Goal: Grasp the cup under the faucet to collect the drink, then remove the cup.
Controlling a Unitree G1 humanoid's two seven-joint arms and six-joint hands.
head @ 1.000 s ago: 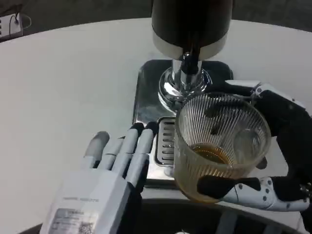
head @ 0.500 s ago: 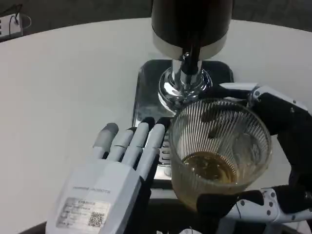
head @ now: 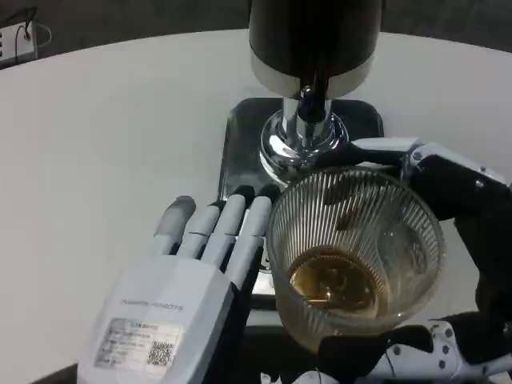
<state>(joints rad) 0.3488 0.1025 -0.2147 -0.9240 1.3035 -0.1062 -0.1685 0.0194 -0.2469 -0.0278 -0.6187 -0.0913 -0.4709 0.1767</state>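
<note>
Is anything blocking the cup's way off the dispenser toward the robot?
The right hand holds the cup. The left hand hovers open close beside it, fingers above the drip tray; nothing else visibly blocks.

We see print only on the white back of the left hand (head: 172, 308), near the table's (head: 104, 144) front edge. A line of small grey lettering runs across the back of that hand, too blurred for us to read. Below it sits a pale label with more fine print and a small square code, which we cannot make out either.
</note>
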